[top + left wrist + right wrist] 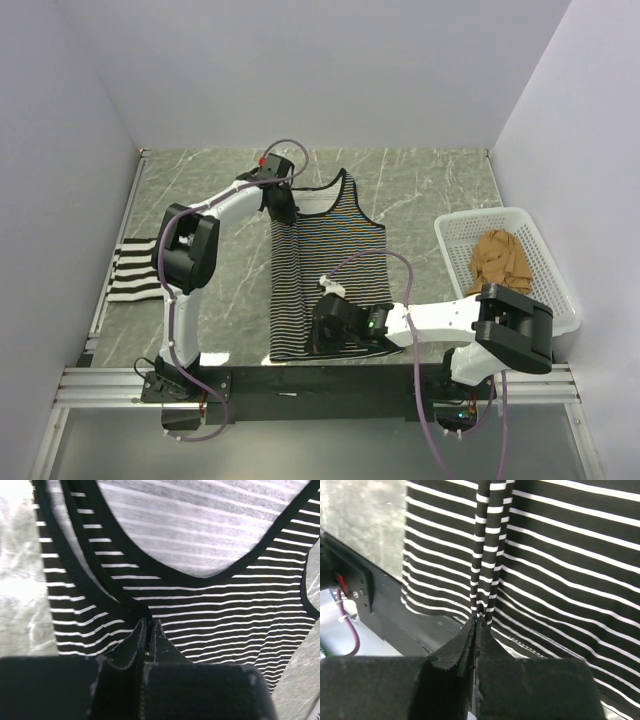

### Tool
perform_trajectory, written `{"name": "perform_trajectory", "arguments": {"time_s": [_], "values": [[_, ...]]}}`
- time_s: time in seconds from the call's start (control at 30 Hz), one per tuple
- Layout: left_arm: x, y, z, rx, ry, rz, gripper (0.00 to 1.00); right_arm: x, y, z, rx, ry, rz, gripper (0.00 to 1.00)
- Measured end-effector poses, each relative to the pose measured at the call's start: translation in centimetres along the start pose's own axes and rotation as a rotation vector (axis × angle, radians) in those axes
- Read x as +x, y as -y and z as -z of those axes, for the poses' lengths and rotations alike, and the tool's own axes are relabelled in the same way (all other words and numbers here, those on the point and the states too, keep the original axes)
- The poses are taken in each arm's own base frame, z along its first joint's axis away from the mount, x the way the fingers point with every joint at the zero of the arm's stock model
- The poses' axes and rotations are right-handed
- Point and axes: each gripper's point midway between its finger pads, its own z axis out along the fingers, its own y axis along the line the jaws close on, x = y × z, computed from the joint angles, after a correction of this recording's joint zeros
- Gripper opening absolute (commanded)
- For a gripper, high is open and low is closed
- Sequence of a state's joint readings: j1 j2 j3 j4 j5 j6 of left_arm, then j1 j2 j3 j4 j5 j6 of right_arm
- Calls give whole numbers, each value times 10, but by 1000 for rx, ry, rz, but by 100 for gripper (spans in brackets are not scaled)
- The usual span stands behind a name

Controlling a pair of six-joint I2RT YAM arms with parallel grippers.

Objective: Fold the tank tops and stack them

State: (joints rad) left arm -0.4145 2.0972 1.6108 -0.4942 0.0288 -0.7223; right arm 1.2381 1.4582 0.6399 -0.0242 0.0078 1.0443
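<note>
bold black-and-white striped top (135,268) folded, left of jaws. left gripper (148,622), right gripper (476,620) clamped on long thin-striped black-trimmed top (322,258), unfolded. tan-brown top (500,258) untouched in white mesh basket (478,218).

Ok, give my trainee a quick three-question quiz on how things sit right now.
1. True or false: the tan top lies in the white basket.
2. Where does the left end effector grip the thin-striped top? A) bottom hem B) shoulder, by the neckline C) nowhere
3. Which top lies flat at the left edge of the table, touched by neither end effector?

Key: 1 true. 2 B; the right end effector pinches a fold near the hem. 3 the bold black-and-white striped top.
</note>
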Motion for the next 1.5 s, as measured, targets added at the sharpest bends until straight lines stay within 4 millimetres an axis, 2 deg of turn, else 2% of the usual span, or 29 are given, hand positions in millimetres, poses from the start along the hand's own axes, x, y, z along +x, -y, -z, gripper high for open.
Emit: {"name": "perform_trajectory", "arguments": {"time_s": [0.57, 0.9, 1.0, 1.13, 1.23, 1.27, 1.33, 1.37, 1.5], "values": [[10, 33, -4, 51, 8, -27, 1, 5, 22, 2, 27, 29, -62, 0], [21, 28, -22, 45, -6, -32, 1, 4, 24, 3, 31, 43, -83, 0], [22, 29, -24, 55, -5, -35, 6, 4, 26, 6, 40, 48, -87, 4], [24, 36, -24, 81, -3, -48, 16, 5, 29, 8, 48, 61, -91, 21], [24, 41, -24, 103, 5, -67, 23, 9, 32, 12, 60, 56, -91, 27], [23, 43, -24, 113, 9, -73, 30, 10, 33, 14, 62, 54, -90, 29], [21, 48, -24, 134, 13, -85, 35, 10, 34, 16, 69, 58, -89, 35], [22, 50, -24, 142, 10, -93, 41, 11, 36, 18, 77, 59, -88, 36], [21, 53, -22, 159, 15, -111, 46, 12, 42, 27, 114, 72, -72, 37]]}}
